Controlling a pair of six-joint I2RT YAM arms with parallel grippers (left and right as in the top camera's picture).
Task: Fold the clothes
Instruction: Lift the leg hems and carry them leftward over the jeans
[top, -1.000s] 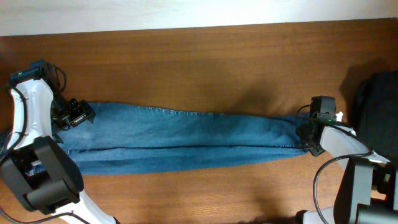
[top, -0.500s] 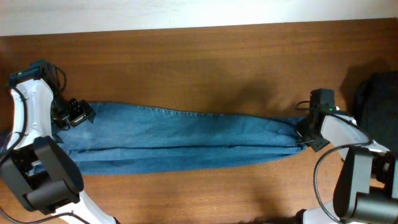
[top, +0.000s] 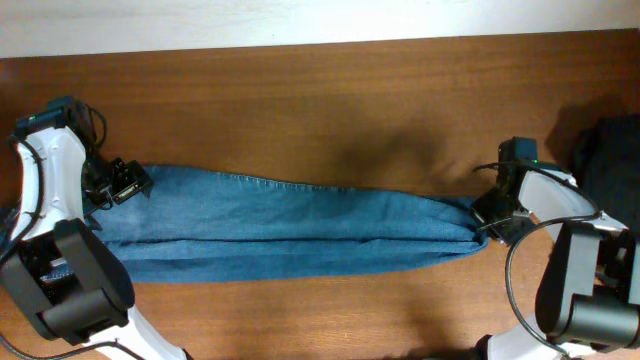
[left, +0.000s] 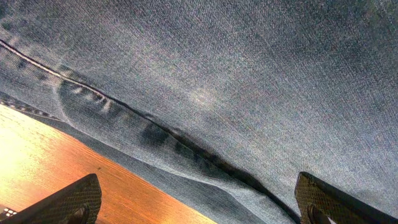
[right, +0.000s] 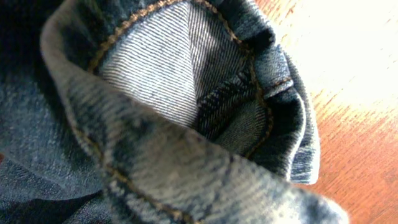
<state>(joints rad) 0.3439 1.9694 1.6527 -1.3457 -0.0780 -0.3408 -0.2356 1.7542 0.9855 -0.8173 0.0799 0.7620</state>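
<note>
Status: jeans (top: 290, 225) lie stretched flat along the surface (top: 300, 90) with legs stacked, so 1 lengthwise fold looks done, 0 crosswise. The right gripper (top: 490, 222) is pinched shut on the hem end. The left gripper (top: 120, 183) hovers wide open and empty over the opposite end.

A brown wooden table (top: 330, 90) fills the view. A dark bulky thing (top: 612, 175) sits at its right edge. A pale strip (top: 300, 20) borders the far side.

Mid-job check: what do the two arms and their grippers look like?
The left arm and right arm have white links with black joints. The left gripper and right gripper are black; the left fingers look cross-hatched. A thin black cable loops beside the right arm.
</note>
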